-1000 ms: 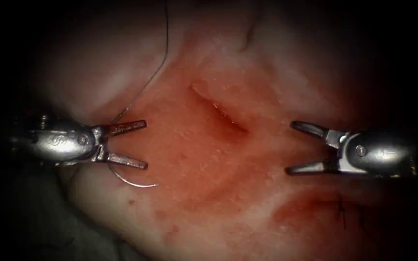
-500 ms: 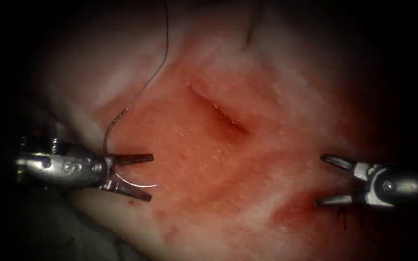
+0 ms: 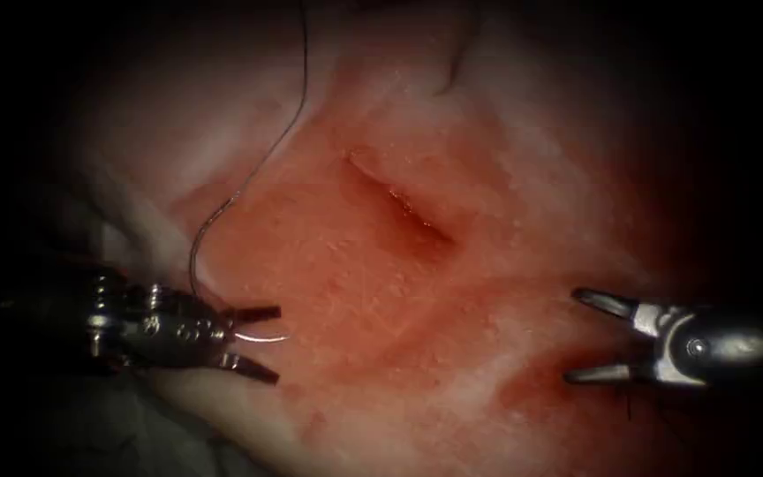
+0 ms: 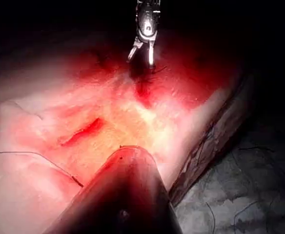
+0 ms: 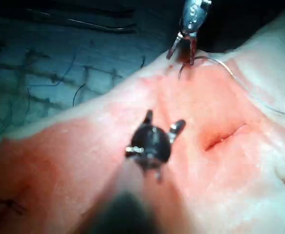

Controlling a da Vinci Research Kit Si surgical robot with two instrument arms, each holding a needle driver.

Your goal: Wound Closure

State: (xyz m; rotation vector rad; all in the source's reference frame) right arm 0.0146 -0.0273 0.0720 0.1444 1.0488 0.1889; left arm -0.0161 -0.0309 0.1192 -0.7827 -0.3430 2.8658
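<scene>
The tissue (image 3: 452, 353) is lying wide across the endoscope view, wet with red fluid (image 3: 540, 384), and the cut (image 3: 399, 205) is sitting open near its middle with no stitch across it. Your right pincer (image 3: 580, 337) is hanging open to the right of the cut, holding nothing, its lower jaw close over the fluid. Your left pincer (image 3: 271, 340) is standing open at the tissue's left edge, and the needle (image 3: 262, 337) is lying between its jaws, ungripped, resting on the surface and not in the tissue. The thread (image 3: 249, 177) is trailing up and away from the needle's back end, left of the cut.

The risk, as I judge it: you are closing on a loose needle, so the jaws may nudge it off the edge or catch it near the tip, and a badly gripped needle will be twisting when pushed. Any tug on the thread may also be shifting it.
</scene>
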